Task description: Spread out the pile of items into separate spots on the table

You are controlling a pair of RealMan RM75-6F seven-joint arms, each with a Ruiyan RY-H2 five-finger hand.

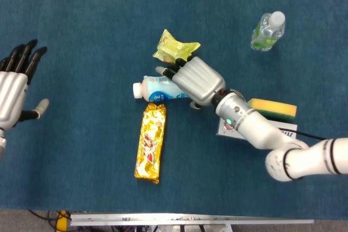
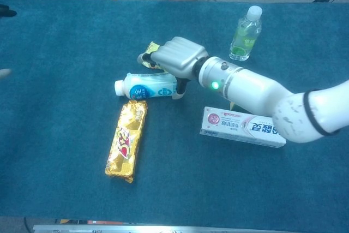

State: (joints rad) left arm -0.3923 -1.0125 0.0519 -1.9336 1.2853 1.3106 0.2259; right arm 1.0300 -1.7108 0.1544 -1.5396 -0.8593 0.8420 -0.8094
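**Right hand over the milk bottle at mid-table**

Lying on its side near the middle of the tabletop (image 1: 81, 20), the white milk bottle (image 1: 157, 89) points its cap toward the left edge, with the right hand (image 1: 193, 79) draped over its base end. The fingers curl down on the far side and the thumb (image 2: 177, 94) reaches down on the near side; whether they actually clamp the bottle cannot be told from either view.

Just beyond the hand, toward the far edge, sits the yellow-green snack packet (image 1: 174, 48). Just nearer than the bottle, the gold snack bar (image 1: 150, 143) lies lengthwise toward the near edge. The toothpaste box (image 2: 243, 127) rests right of centre under the right forearm, with the yellow sponge (image 1: 273, 108) just behind it. The clear water bottle (image 1: 267, 31) stands upright toward the far right corner.

At the left edge, the left hand (image 1: 15, 88) holds nothing, fingers spread apart and raised.
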